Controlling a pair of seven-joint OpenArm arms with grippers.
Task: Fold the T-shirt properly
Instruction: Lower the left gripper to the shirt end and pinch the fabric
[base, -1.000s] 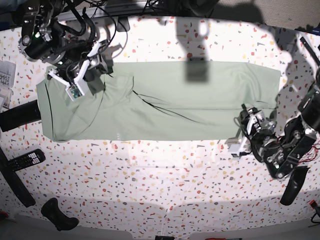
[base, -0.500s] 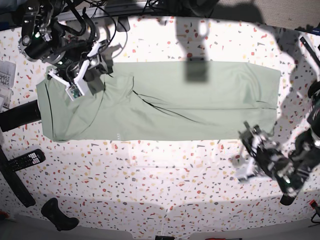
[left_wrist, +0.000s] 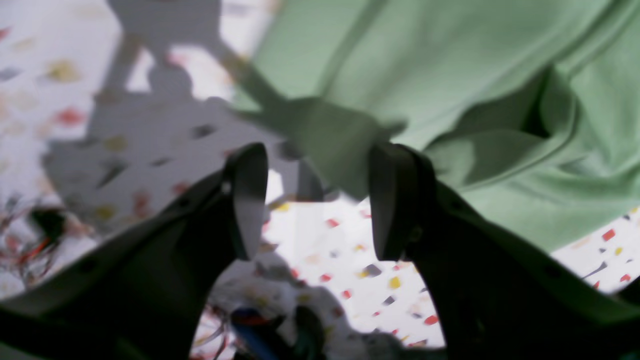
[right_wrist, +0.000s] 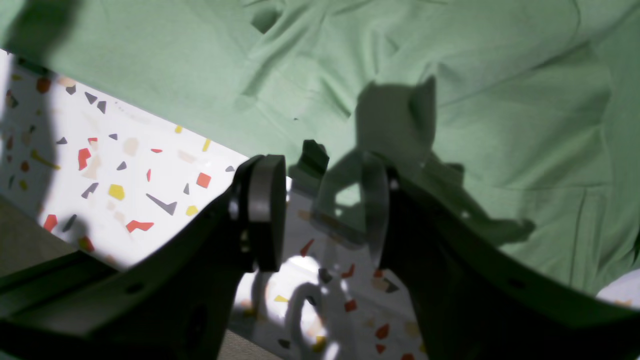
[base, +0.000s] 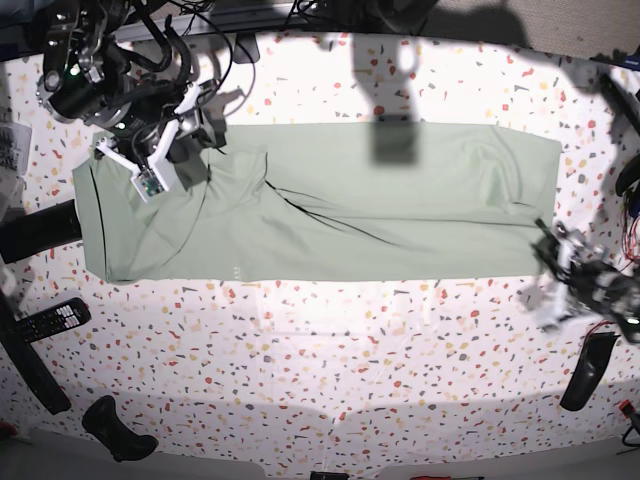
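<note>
Lying folded into a long band across the far half of the speckled table (base: 330, 340), the T-shirt (base: 330, 200) is flanked by two arms with nothing in their jaws.

The base view gives the whole layout — the shirt stretches from the left side almost to the right edge, the right gripper (base: 150, 165) above its far-left end and the left gripper (base: 560, 285) blurred off its near-right corner. Only the wrist views show the jaws: the left gripper (left_wrist: 312, 200) stands part open with bare table between its fingers, a rumpled shirt corner just beyond, while the right gripper (right_wrist: 320, 210) is partly parted over the cloth's edge. Since a second ago the left arm has pulled away from the shirt's near-right corner toward the right edge; the right arm has stayed put. The cloth is pale sage green — mostly flat, with a dark diagonal crease running from left of centre.
</note>
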